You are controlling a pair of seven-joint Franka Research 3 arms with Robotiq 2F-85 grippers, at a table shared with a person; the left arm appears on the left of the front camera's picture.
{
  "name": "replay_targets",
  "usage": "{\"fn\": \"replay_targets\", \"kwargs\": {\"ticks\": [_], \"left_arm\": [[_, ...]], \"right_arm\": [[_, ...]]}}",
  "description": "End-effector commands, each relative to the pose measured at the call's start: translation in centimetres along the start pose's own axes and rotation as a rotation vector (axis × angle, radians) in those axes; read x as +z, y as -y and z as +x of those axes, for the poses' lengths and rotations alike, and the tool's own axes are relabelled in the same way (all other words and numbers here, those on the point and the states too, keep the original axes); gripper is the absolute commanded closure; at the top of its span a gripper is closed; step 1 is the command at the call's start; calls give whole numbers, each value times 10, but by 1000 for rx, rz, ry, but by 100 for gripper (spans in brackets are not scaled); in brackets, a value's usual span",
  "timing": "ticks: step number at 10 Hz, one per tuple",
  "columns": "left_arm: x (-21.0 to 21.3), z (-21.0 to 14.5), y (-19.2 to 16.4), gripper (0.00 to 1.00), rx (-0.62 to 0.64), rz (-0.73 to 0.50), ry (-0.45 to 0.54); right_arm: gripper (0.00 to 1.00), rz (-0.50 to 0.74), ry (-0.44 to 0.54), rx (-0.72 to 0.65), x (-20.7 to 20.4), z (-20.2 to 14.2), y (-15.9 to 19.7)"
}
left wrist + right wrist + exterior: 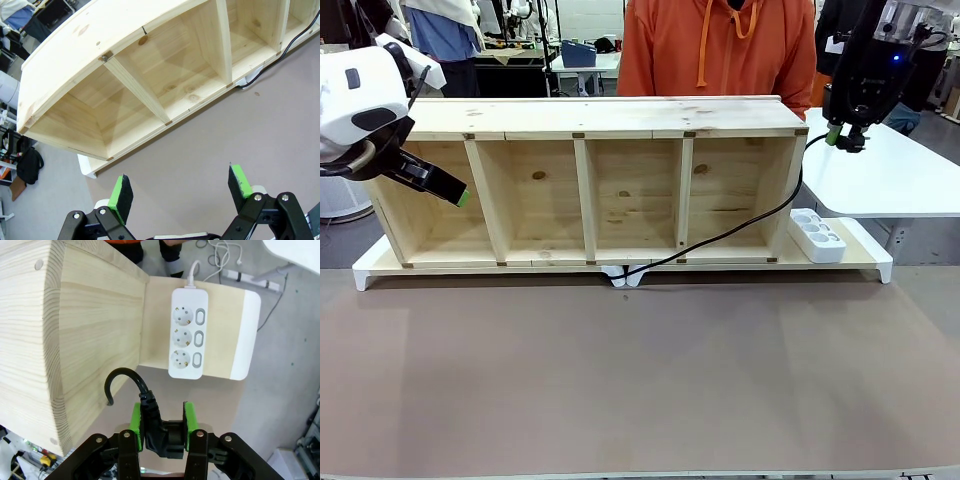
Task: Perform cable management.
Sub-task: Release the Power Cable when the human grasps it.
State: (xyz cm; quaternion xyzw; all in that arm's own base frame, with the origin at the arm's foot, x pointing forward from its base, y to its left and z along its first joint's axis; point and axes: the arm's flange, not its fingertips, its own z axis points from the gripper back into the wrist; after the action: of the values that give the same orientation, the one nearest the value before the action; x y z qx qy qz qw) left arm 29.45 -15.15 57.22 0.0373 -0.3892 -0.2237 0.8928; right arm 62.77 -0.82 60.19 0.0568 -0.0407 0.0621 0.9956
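The cable (740, 228) is a thin black cord. It runs from under the middle of the shelf's base, across the shelf's rightmost compartment, up to my right gripper (847, 137) above the shelf's right end. In the right wrist view my right gripper (162, 426) is shut on the cable's chunky black plug (159, 434), and the cord (121, 374) arcs away over the shelf's side panel. My left gripper (462, 197) hovers in front of the leftmost compartment. In the left wrist view my left gripper (180, 189) is open and holds nothing. A stretch of cable (281, 47) shows at that view's top right.
The long wooden shelf (600, 118) with several compartments lies on a white-footed board (865, 255). A white three-socket power strip (817, 235) (187, 340) rests on that board's right end. A person in an orange hoodie (720, 50) stands behind the shelf. A white side table (890, 175) is at right.
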Motion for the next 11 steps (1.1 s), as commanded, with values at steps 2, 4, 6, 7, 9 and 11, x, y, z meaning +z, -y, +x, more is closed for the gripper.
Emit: {"fn": "replay_targets", "kwargs": {"ticks": [2,4,6,7,9,11], "left_arm": [[1,-1,0,0,-8,11,-9],[1,-1,0,0,-8,11,-9],[1,-1,0,0,-8,11,-9],[1,-1,0,0,-8,11,-9],[1,-1,0,0,-8,11,-9],[1,-1,0,0,-8,11,-9]], "right_arm": [[61,-1,8,2,2,1,-1],[61,-1,8,2,2,1,-1],[61,-1,8,2,2,1,-1],[61,-1,8,2,2,1,-1],[61,-1,8,2,2,1,-1],[61,-1,8,2,2,1,-1]]}}
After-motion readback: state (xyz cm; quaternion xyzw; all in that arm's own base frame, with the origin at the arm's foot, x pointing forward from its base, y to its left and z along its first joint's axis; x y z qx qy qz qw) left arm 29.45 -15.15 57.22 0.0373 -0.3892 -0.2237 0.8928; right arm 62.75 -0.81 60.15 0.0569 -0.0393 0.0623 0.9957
